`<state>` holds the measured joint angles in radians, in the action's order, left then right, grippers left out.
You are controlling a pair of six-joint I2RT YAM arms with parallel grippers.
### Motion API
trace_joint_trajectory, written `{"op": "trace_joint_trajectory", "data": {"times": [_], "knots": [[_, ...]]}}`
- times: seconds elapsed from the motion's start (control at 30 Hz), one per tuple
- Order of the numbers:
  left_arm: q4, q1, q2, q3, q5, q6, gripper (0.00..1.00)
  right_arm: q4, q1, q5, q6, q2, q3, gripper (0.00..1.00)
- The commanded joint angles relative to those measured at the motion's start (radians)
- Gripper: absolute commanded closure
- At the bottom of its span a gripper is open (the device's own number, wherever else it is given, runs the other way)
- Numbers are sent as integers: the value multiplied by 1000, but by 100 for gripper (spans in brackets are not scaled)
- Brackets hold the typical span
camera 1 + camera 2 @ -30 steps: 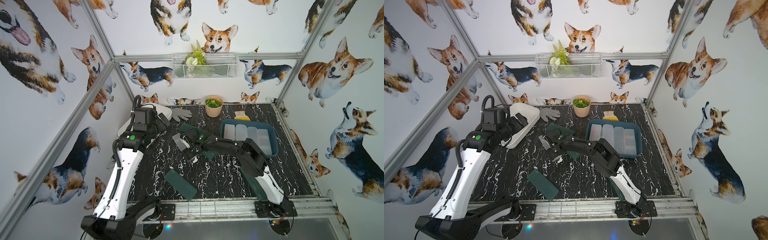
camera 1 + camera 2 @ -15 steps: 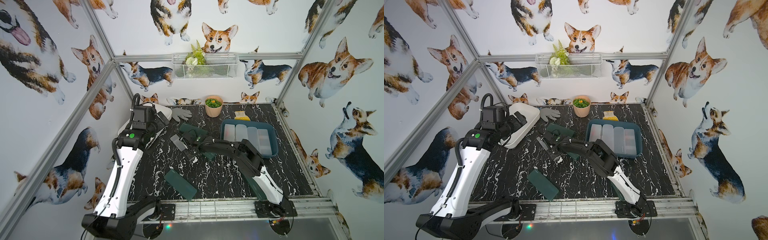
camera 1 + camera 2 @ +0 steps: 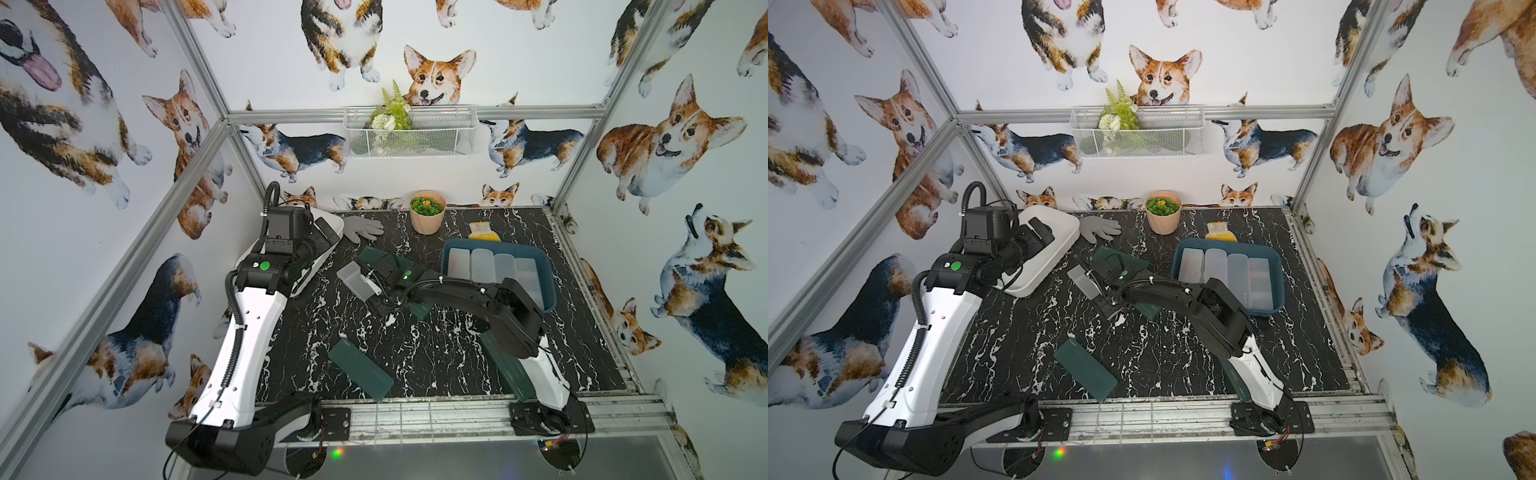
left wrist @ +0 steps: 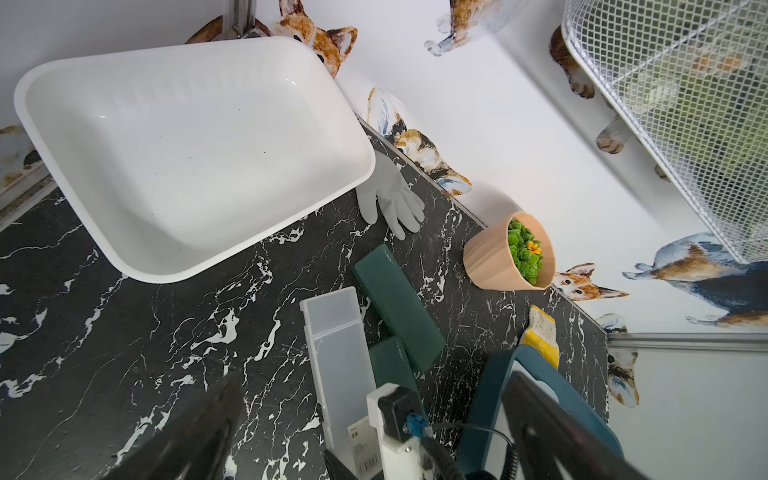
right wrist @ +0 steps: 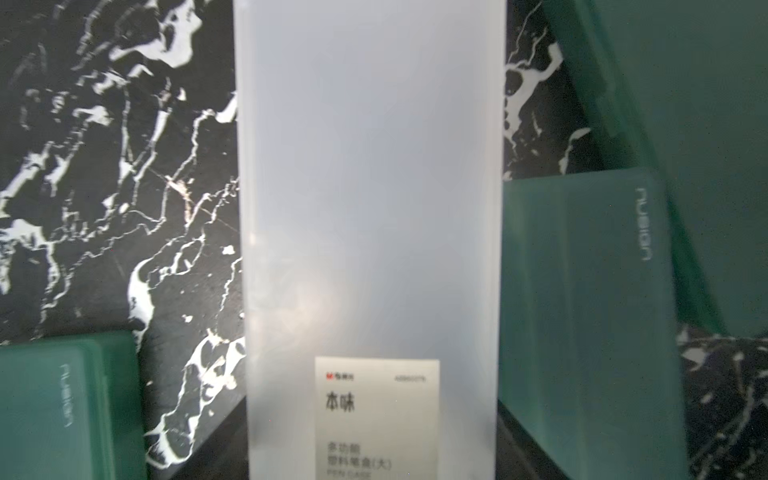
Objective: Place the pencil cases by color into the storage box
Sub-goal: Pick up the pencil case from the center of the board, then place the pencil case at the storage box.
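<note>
Progress: four frosted cases [image 3: 490, 266] lie side by side in teal tub [image 3: 550, 291], right of centre in both top views
Empty: white tub [image 4: 187, 145], upper left of left wrist view, no case in it
Right side: right gripper [image 3: 376, 289] fingers closed on one end of fifth frosted case [image 3: 353, 277], centre of frame, tilted
Left side: left gripper [image 3: 1038, 235] fingers spread wide, holding nothing, over white tub
Unsorted: green cases on table [image 3: 415, 345], one lower centre [image 3: 360, 369], two by right gripper [image 3: 384, 259] [image 3: 419, 309], one partly hidden under right arm [image 3: 478, 291]
Remaining: likely held case to teal tub, then four green to white tub
</note>
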<state>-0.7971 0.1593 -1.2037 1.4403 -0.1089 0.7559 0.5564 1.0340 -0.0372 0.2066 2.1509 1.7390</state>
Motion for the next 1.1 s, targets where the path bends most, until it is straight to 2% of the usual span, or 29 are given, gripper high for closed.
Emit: {"op": "trace_joint_trajectory", "data": {"times": [0.0, 0.17, 0.33, 0.5, 0.6, 0.73, 0.87, 1.07], "knots": [[36, -1, -5, 20, -11, 14, 0, -88, -2, 46, -44, -83, -48, 42], [74, -6, -10, 32, -15, 22, 0, -107, -31, 56, -43, -182, -110, 41], [143, -7, -6, 21, -10, 73, 0, -105, -107, 68, -9, -308, -178, 41], [228, -6, -37, -1, 54, 85, 0, -71, -205, 30, 23, -447, -227, 41], [278, 31, -85, 4, 92, 54, 0, -12, -273, 0, 51, -517, -240, 41], [261, 163, -177, 95, 49, -92, 0, 91, -375, -35, 70, -597, -259, 41], [220, 304, -275, 185, 10, -246, 0, 175, -496, -15, 116, -673, -314, 41], [44, 499, -439, 355, -20, -546, 0, 280, -625, -21, 156, -807, -452, 40]]}}
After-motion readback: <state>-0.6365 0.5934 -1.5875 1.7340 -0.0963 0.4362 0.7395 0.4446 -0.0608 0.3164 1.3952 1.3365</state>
